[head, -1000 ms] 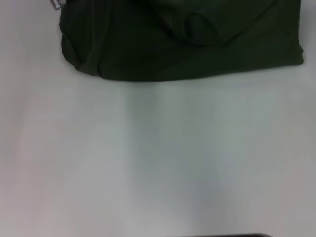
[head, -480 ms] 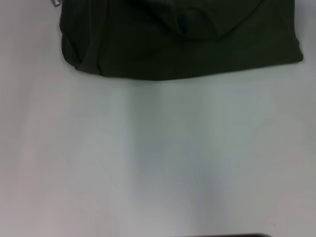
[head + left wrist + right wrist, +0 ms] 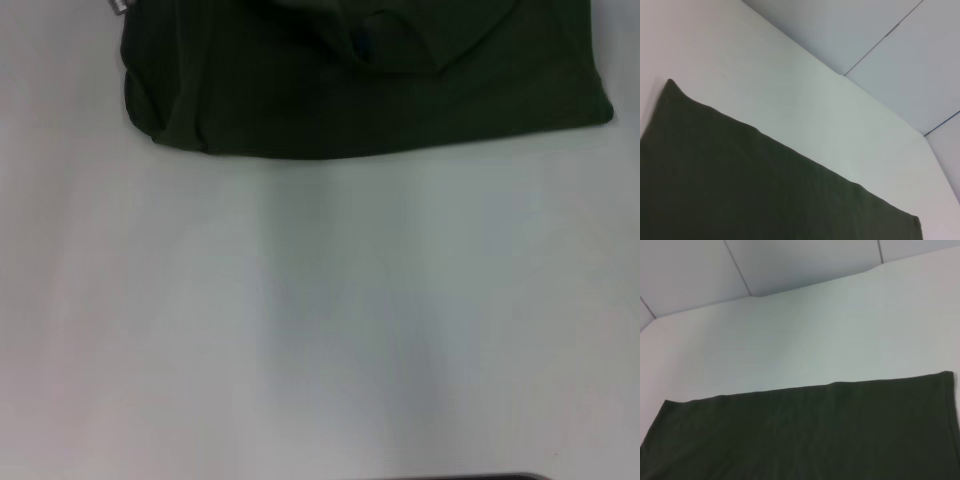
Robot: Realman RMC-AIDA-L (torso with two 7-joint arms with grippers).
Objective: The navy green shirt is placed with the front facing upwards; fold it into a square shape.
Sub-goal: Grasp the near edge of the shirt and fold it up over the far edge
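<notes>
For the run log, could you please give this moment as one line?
shirt: folded, well in from table edge | collar up | grippers: not visible

A plain white table (image 3: 330, 330) fills about the lower two thirds of the head view, smooth and matte, with soft, even light and faint greyish shading running down its middle. A thin dark strip (image 3: 450, 477) sits at the very bottom edge of that view; what it is cannot be told. In both wrist views the tabletop ends at a straight edge, and beyond it lies a pale grey floor (image 3: 900, 55) of large tiles, split by thin dark seams (image 3: 737, 267). No walls or windows are in view
</notes>
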